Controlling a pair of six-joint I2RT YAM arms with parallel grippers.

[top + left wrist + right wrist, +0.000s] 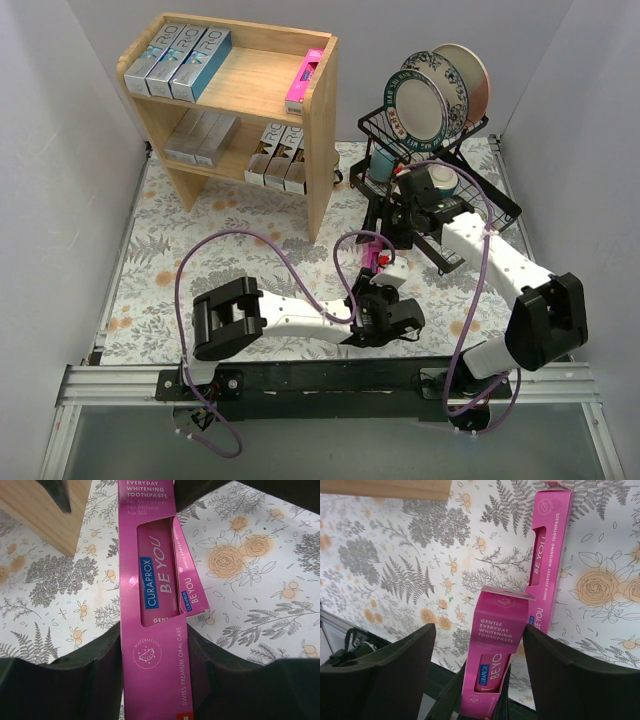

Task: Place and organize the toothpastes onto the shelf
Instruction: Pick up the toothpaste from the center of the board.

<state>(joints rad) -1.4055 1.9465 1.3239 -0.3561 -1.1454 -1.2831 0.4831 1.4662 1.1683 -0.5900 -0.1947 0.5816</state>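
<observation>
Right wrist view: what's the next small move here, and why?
Probably draw the right gripper straight back off the pink carton. Its jaws stand open on either side of it, while the left gripper is shut on the carton near one end, so the left alone appears to hold it. Clearing out would let the left arm carry it toward the shelf.

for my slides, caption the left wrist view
Left tool gripping a pink toothpaste carton, a second pink carton lying on the floral mat beyond it, wooden shelf corner upper left

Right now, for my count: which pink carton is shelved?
The pink carton on the shelf, top right edge; the left gripper holds a second carton, a third carton lies loose.
</observation>
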